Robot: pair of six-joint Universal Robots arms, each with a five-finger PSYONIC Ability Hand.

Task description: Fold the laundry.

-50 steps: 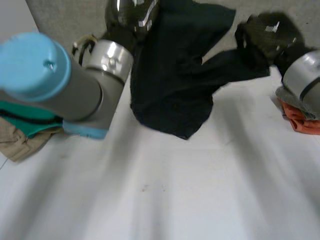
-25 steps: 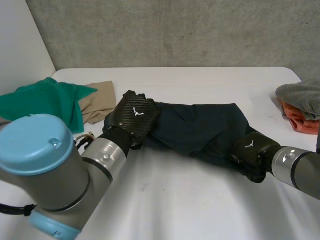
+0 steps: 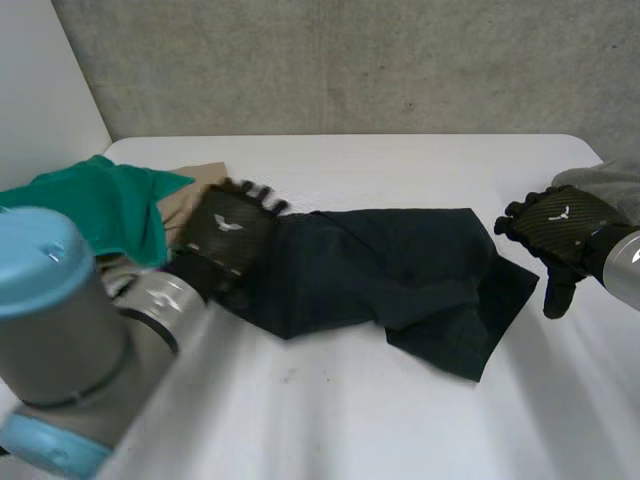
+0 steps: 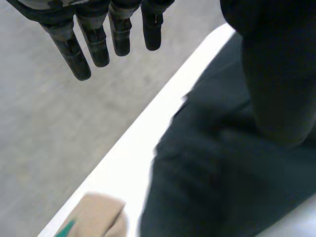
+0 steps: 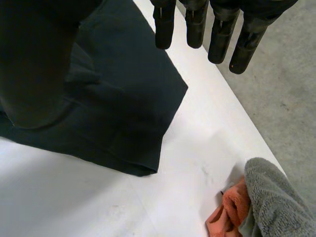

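On the white worktop (image 3: 400,160), in the middle, a dark garment (image 3: 400,270) lies spread out but rumpled. There are folds across its centre, and one corner sticks out toward the near side. The left hand (image 3: 228,225) is at the garment's left end, right beside the cloth's edge. In the left wrist view its fingers (image 4: 98,44) are straight and apart, with nothing between them. I cannot tell from here whether the palm touches the cloth. The right hand (image 3: 558,222) is just off the garment's right edge, over bare worktop. Its fingers (image 5: 219,34) are also stretched out and spread, gripping nothing, and the garment's right corner lies just to the left of the hand.

Behind the left hand, at the worktop's left end, a green cloth (image 3: 100,205) lies bunched up, partly covering a tan cloth (image 3: 200,180). At the far right end, a grey cloth (image 5: 276,197) sits heaped on an orange cloth (image 5: 227,212), well apart from the dark garment.
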